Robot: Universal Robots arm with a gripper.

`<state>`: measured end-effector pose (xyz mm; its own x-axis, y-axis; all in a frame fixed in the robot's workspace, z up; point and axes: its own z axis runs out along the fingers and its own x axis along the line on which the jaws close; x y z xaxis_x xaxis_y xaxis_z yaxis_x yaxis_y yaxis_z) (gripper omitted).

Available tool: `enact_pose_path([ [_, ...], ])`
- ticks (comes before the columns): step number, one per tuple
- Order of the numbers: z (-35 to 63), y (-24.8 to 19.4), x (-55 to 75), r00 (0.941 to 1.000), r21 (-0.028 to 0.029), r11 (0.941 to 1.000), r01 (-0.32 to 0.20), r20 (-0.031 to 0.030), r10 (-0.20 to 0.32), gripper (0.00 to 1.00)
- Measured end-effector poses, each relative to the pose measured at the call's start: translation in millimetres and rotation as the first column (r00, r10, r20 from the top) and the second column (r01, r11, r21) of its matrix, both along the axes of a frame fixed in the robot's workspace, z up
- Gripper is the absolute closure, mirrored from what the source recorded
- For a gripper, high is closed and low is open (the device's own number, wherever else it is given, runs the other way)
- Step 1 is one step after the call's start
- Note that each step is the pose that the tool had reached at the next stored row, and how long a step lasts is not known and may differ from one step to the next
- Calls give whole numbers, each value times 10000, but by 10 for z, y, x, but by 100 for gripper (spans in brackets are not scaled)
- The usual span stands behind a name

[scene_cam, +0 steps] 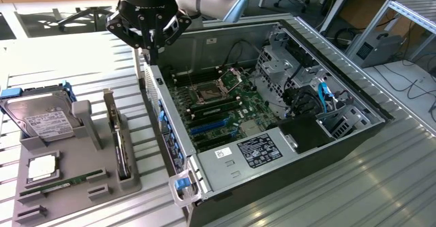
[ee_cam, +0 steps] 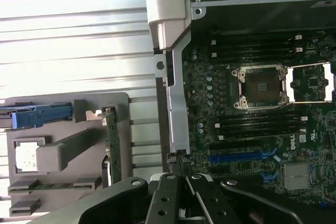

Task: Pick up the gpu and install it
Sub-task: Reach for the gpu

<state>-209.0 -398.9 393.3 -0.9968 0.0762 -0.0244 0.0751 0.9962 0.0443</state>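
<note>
Exterior view: the gripper (scene_cam: 151, 58) hangs over the rear wall of the open computer case (scene_cam: 153, 99), its fingers closed together with nothing between them. Wrist view confirms this: the fingertips (ee_cam: 177, 157) meet above the case's rear edge, beside the motherboard (ee_cam: 252, 129). The gpu (scene_cam: 119, 145) stands on edge in a slot of the grey holder tray (scene_cam: 75, 201) on the table (scene_cam: 327, 196), on the exterior view's left, apart from the gripper and untouched. A hard drive (scene_cam: 41, 117) and a RAM stick (scene_cam: 61, 183) sit in the same tray. Assessment: the pick-up step is in hand and no grasp has been made yet. A grasp would require the gripper to open, line up squarely over the card's upper edge and avoid the tray's neighbouring posts.
</note>
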Motion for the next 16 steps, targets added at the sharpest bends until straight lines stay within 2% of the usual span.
enact_pose_path([
  [16, 0, 0, -78, 10000, 0, 10000, 0, 0, 0, 89],
])
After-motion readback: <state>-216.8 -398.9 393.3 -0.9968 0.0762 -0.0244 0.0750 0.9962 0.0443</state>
